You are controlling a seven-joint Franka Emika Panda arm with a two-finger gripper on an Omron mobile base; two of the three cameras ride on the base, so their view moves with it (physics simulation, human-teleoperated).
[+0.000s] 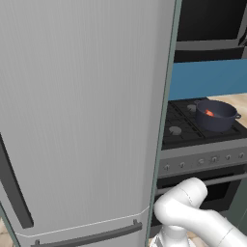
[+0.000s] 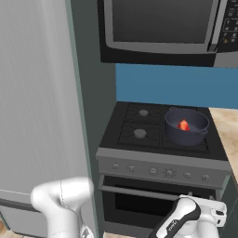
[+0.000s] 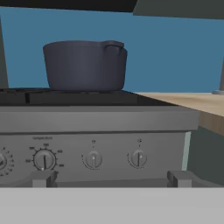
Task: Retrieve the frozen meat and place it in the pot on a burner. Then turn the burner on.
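Red-orange frozen meat (image 2: 184, 125) lies in the pot (image 2: 187, 126), far above the fingers.

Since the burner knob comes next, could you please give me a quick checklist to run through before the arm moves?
1. Meat in the pot: ok, lying at the bottom.
2. Pot on a burner: ok, on the stove's right-hand grates.
3. Which knob runs that burner: cannot tell, markings too small.
4. Gripper free: ok, open with nothing held.
5. Hand facing the knob panel: ok, the hand view looks level at the knobs.
6. Burner off: cannot tell, the pot hides it.
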